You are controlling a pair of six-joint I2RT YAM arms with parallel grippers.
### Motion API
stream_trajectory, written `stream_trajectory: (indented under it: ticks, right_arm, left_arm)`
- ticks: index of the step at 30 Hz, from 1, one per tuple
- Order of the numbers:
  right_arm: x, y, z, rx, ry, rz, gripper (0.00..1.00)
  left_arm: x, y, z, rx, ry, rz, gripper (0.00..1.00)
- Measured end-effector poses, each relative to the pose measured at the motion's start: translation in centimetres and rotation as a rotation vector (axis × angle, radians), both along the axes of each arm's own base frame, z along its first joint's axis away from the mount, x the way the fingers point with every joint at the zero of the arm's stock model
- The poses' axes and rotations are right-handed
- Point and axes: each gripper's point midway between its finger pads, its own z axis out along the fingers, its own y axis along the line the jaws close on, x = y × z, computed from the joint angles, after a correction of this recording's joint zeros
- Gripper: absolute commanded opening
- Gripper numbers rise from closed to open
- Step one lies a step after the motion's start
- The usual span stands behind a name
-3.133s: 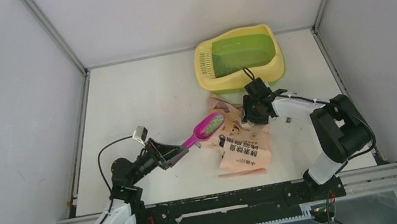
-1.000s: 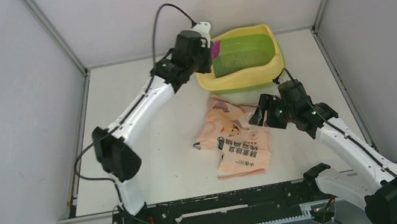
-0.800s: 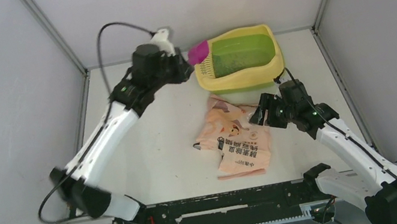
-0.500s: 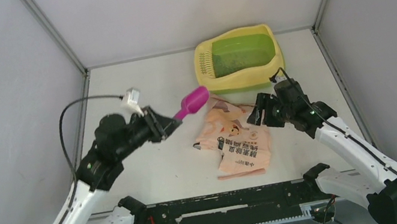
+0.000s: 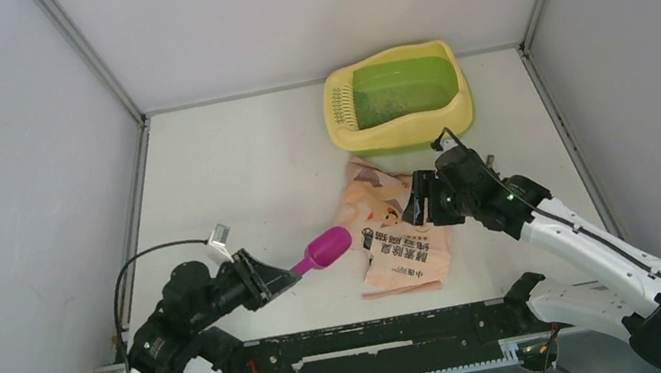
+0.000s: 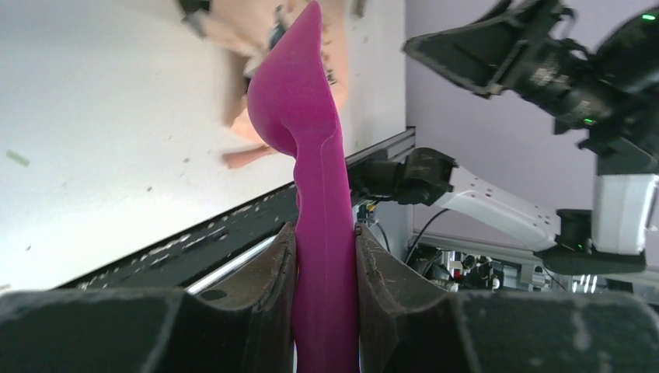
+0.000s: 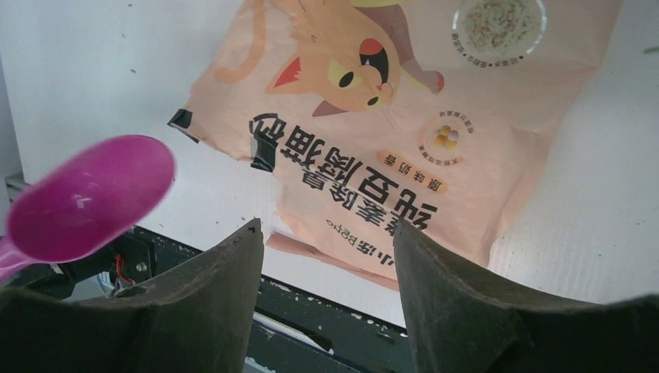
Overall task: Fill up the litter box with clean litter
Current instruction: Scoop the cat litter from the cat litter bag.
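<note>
The litter box, yellow rim and green basin with dark litter specks inside, stands at the back right of the table. My left gripper is shut on the handle of the magenta scoop, held in the air near the front, just left of the peach-pink bag. The scoop shows between the fingers in the left wrist view, its back turned to the camera. My right gripper is open and empty above the bag. The scoop head shows at left there.
Grey enclosure walls stand on three sides. The black rail runs along the table's near edge, with both grippers beyond it. The bag lies flat between the litter box and the rail.
My left arm swung the scoop from the litter box's left end back and down to the front of the table by the bag. My right gripper shifted slightly left over the bag.
</note>
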Motion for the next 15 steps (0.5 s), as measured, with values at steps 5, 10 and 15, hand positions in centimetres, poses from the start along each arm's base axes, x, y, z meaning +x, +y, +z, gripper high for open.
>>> stream_trajectory:
  ticks: [5, 10, 15]
  right_arm:
    - [0.0, -0.6, -0.2, -0.023, 0.001, -0.028, 0.70]
    - [0.1, -0.8, 0.0, -0.023, -0.012, -0.037, 0.70]
    - [0.2, -1.1, -0.5, -0.021, -0.014, -0.047, 0.70]
  left_arm:
    - [-0.8, 0.4, -3.8, 0.033, 0.135, 0.022, 0.00]
    - [-1.6, 0.3, -4.5, 0.026, 0.197, 0.008, 0.00]
    - [-2.3, 0.1, -6.4, 0.028, 0.270, -0.006, 0.00]
